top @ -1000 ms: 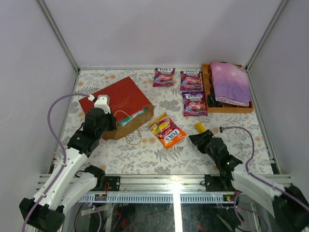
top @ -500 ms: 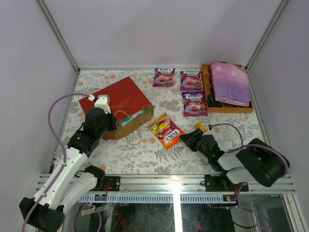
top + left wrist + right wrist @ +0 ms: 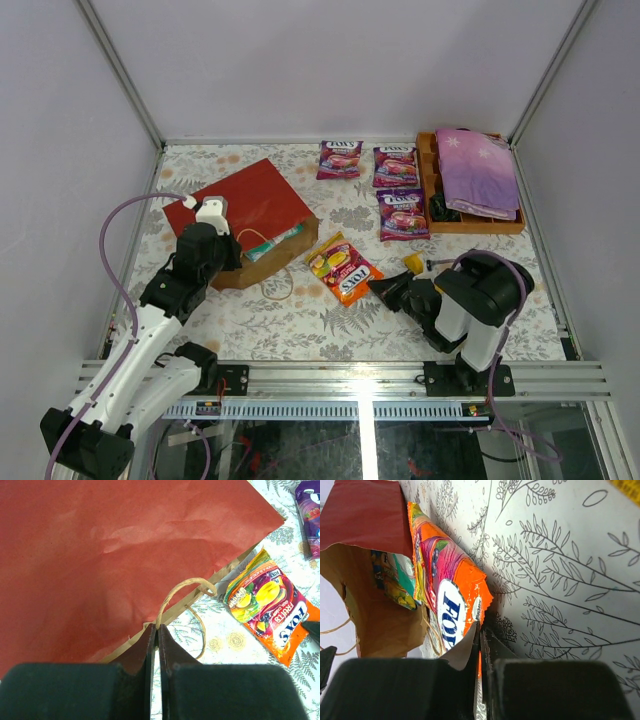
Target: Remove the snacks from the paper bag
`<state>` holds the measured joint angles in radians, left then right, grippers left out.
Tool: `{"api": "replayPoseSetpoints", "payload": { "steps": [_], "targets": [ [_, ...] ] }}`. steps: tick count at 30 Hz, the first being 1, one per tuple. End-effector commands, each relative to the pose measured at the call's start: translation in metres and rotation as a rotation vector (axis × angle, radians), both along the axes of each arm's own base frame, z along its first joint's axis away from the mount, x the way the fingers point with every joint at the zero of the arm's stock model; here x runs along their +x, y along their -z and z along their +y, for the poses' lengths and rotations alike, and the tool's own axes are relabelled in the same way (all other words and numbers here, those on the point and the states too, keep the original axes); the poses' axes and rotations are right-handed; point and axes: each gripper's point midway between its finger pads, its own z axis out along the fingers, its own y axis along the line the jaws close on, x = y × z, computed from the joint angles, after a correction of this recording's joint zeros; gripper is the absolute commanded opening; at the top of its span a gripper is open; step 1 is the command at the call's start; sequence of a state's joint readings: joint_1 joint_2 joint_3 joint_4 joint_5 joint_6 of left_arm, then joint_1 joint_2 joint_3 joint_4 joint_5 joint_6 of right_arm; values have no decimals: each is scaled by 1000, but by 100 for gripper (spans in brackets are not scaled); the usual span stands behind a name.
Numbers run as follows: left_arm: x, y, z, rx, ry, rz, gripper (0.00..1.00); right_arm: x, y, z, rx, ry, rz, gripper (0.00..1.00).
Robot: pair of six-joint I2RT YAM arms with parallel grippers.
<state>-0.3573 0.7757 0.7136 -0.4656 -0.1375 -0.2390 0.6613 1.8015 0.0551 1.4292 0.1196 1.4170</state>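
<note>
- The left fingers are pinched fully shut on the twisted-paper handle of the red paper carrier bag with the brown inside. Nothing here has shifted in the last second, so the bag stays held up by its handle, mouth facing right.
- Inside that mouth a green-teal snack packet shows, not yet taken out.
- Just outside the mouth lies the glossy orange candy pouch, out of the bag but close to it.
- The change is on the right. The right fingers, half open back by the small yellow bar a second ago, have swung left and closed tight on the orange pouch's right corner. The pouch looks held and ready to be drawn clear.
- Behind, three purple candy pouches already lie out. The brown wooden tray with the folded purple cloth fills the far right corner.
- Bare counter runs from the orange pouch to the metal rail at the near edge. The right arm's raised elbow crowds the near right, and the yellow bar sits just beside the wrist, easily knocked.
</note>
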Motion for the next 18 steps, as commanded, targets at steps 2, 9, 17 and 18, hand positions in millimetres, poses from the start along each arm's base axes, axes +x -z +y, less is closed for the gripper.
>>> {"api": "replayPoseSetpoints", "payload": {
  "steps": [2, 9, 17, 18],
  "targets": [
    [4, -8, -2, -21, 1, -28, 0, 3, -3, -3, 8, 37, -20, 0],
    [3, -8, -3, -23, 7, -28, 0, -9, -9, -22, -7, 66, -54, 0],
    [4, -7, -3, -21, 3, -24, 0, -21, -16, -26, -1, 36, -70, 0],
    [4, -7, -3, -20, 4, -23, 0, -24, -15, -29, -4, 40, -63, 0]
  ]
}}
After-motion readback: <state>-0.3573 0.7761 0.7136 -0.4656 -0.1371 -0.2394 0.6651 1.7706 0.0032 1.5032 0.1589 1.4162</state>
